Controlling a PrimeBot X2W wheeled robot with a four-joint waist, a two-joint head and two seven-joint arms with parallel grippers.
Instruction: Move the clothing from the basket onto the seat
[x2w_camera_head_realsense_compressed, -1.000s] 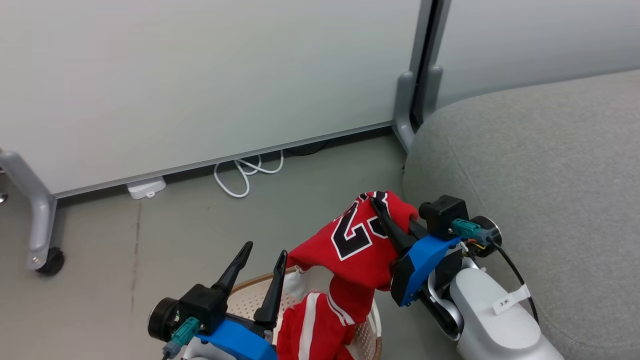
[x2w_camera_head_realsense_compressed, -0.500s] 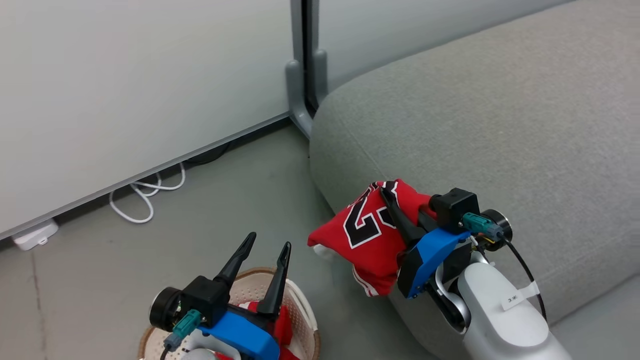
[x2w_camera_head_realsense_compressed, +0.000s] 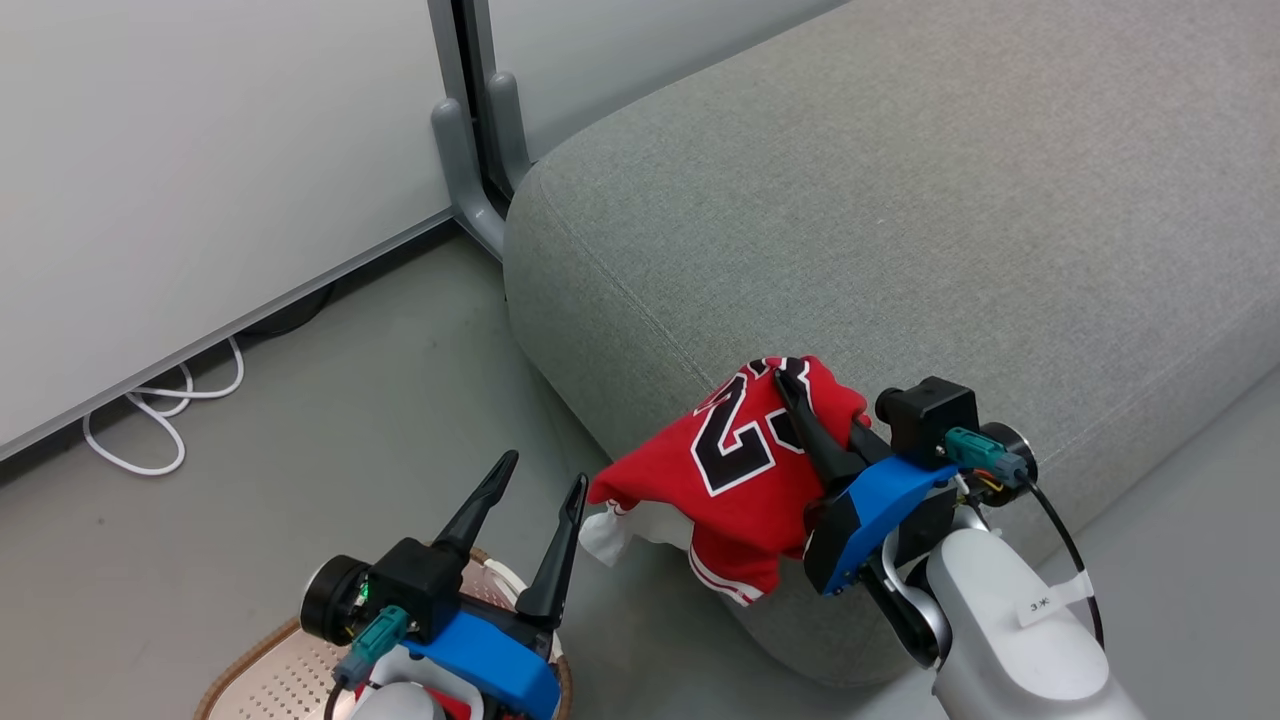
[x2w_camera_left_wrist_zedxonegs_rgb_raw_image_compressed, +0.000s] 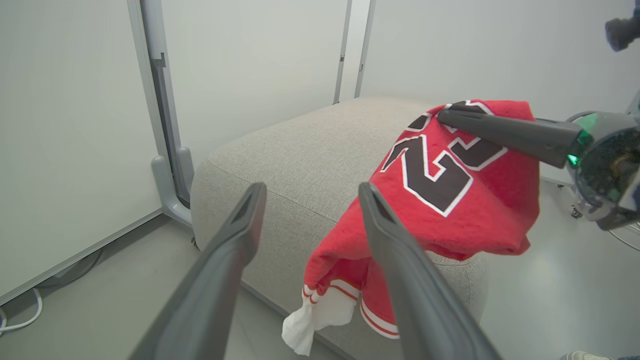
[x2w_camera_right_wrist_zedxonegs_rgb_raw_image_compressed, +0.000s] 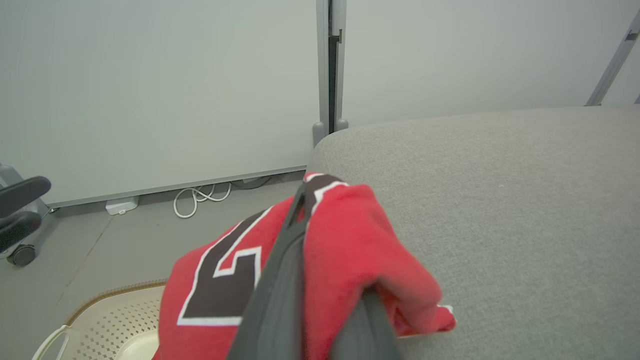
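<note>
My right gripper (x2w_camera_head_realsense_compressed: 792, 380) is shut on the clothing, a red jersey (x2w_camera_head_realsense_compressed: 735, 470) with black-and-white numerals. The jersey hangs over the front corner of the grey seat (x2w_camera_head_realsense_compressed: 900, 200), and white fabric (x2w_camera_head_realsense_compressed: 608, 535) dangles beneath it. The wrist view shows the dark fingers of my right gripper (x2w_camera_right_wrist_zedxonegs_rgb_raw_image_compressed: 302, 192) pinching the jersey (x2w_camera_right_wrist_zedxonegs_rgb_raw_image_compressed: 350, 240) just above the seat (x2w_camera_right_wrist_zedxonegs_rgb_raw_image_compressed: 500, 200). My left gripper (x2w_camera_head_realsense_compressed: 545, 472) stands open and empty above the cream basket (x2w_camera_head_realsense_compressed: 270, 670). From the left wrist, my left gripper (x2w_camera_left_wrist_zedxonegs_rgb_raw_image_compressed: 311, 190) points at the jersey (x2w_camera_left_wrist_zedxonegs_rgb_raw_image_compressed: 450, 200) and the seat (x2w_camera_left_wrist_zedxonegs_rgb_raw_image_compressed: 300, 150).
White partition panels stand behind the seat, with a grey metal post foot (x2w_camera_head_realsense_compressed: 470, 140) at the seat's far corner. A white cable (x2w_camera_head_realsense_compressed: 160, 430) lies looped on the grey floor by the wall. A caster wheel (x2w_camera_right_wrist_zedxonegs_rgb_raw_image_compressed: 22, 255) sits at the far left, and the basket's rim (x2w_camera_right_wrist_zedxonegs_rgb_raw_image_compressed: 105, 295) is below the jersey.
The camera has swung toward the seat. The jersey, still in my right gripper, has come clear of the basket and now hangs at the seat's corner. My left gripper stays open.
</note>
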